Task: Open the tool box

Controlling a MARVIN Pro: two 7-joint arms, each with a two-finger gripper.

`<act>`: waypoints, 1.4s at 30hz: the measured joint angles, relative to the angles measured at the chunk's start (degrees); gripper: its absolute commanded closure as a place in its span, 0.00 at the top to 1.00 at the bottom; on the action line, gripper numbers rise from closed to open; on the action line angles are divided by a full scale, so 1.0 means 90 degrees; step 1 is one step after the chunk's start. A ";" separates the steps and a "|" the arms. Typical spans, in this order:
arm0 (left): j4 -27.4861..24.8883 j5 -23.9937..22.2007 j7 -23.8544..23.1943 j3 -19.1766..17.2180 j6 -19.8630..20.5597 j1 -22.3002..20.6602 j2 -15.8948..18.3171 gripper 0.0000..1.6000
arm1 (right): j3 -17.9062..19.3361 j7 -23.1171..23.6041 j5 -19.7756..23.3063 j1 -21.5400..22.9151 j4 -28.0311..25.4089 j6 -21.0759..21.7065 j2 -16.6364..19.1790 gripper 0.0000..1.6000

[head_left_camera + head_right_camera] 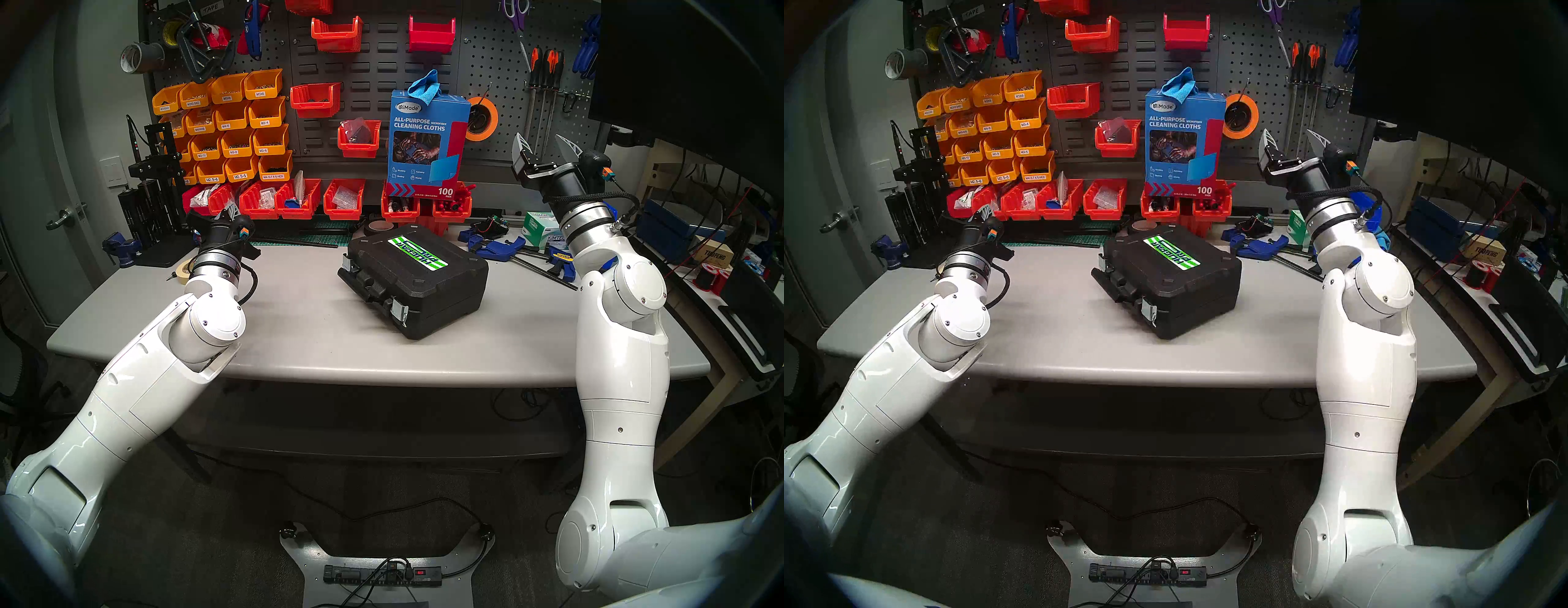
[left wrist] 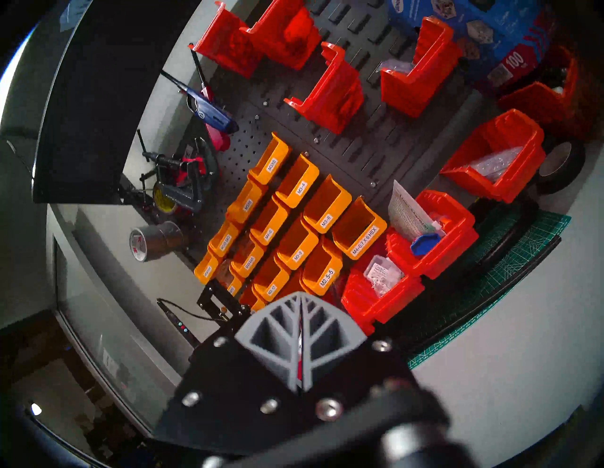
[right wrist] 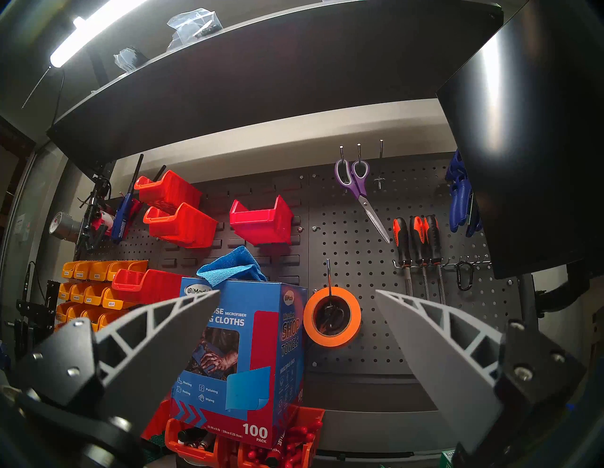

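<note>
We see bare grey table (image 1: pixel 297 322) open to the left, front and right of the closed tool box (image 1: pixel 413 282), so both sides and its latched front edge are reachable. Behind it stand red bins (image 1: pixel 343 198) and a cleaning-cloth box (image 1: pixel 426 140); blue clamps (image 1: pixel 500 248) clutter the table's back right.
</note>
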 measured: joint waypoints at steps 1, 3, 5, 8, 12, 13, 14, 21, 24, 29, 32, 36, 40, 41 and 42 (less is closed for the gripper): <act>0.0025 0.0052 -0.0031 0.0023 -0.0095 -0.0019 0.0044 0.00 | -0.0001 -0.0001 0.0001 0.0000 0.0001 0.0000 0.0001 1.00; 0.0090 0.0188 -0.0119 0.0084 -0.0350 -0.0074 0.0161 0.00 | -0.0005 -0.0005 0.0003 0.0000 0.0003 0.0000 0.0005 1.00; 0.0150 0.0300 -0.0187 0.0126 -0.0570 -0.0123 0.0256 0.00 | -0.0008 -0.0009 0.0005 0.0000 0.0005 -0.0001 0.0008 1.00; 0.0240 0.0455 -0.0287 0.0169 -0.0900 -0.0203 0.0384 0.00 | -0.0012 -0.0015 0.0008 0.0000 0.0009 -0.0001 0.0012 1.00; 0.0335 0.0658 -0.0406 0.0206 -0.1374 -0.0334 0.0529 0.00 | -0.0018 -0.0023 0.0012 0.0000 0.0014 -0.0002 0.0018 1.00; 0.0352 0.0714 -0.0438 0.0221 -0.1511 -0.0370 0.0564 0.00 | -0.0020 -0.0025 0.0013 0.0000 0.0015 -0.0002 0.0020 1.00; 0.0364 0.0772 -0.0471 0.0236 -0.1654 -0.0404 0.0598 0.00 | -0.0022 -0.0027 0.0014 0.0000 0.0016 -0.0002 0.0021 1.00; 0.0393 0.1092 -0.0632 0.0379 -0.2462 -0.0576 0.0754 0.00 | -0.0030 -0.0041 0.0022 0.0000 0.0018 -0.0003 0.0033 1.00; 0.0439 0.1227 -0.0696 0.0452 -0.2802 -0.0644 0.0812 0.00 | -0.0033 -0.0046 0.0025 0.0000 0.0018 -0.0004 0.0038 1.00; 0.0640 0.1550 -0.0807 0.0594 -0.3387 -0.0776 0.0932 0.00 | -0.0038 -0.0053 0.0033 0.0000 0.0018 -0.0005 0.0048 1.00; 0.0789 0.1756 -0.0860 0.0681 -0.3784 -0.0869 0.0993 0.00 | -0.0042 -0.0057 0.0039 0.0000 0.0017 -0.0006 0.0052 1.00; 0.0988 0.1998 -0.0878 0.0776 -0.4292 -0.0998 0.1044 0.00 | -0.0045 -0.0062 0.0045 0.0000 0.0017 -0.0007 0.0059 1.00; 0.1166 0.2193 -0.0843 0.0850 -0.4723 -0.1116 0.1066 0.00 | -0.0047 -0.0066 0.0050 -0.0001 0.0015 -0.0008 0.0065 1.00; 0.1220 0.2248 -0.0829 0.0869 -0.4854 -0.1151 0.1068 0.00 | -0.0048 -0.0067 0.0052 -0.0001 0.0015 -0.0008 0.0067 1.00; 0.1307 0.2332 -0.0803 0.0898 -0.5052 -0.1206 0.1070 0.00 | -0.0049 -0.0069 0.0054 -0.0002 0.0014 -0.0008 0.0069 1.00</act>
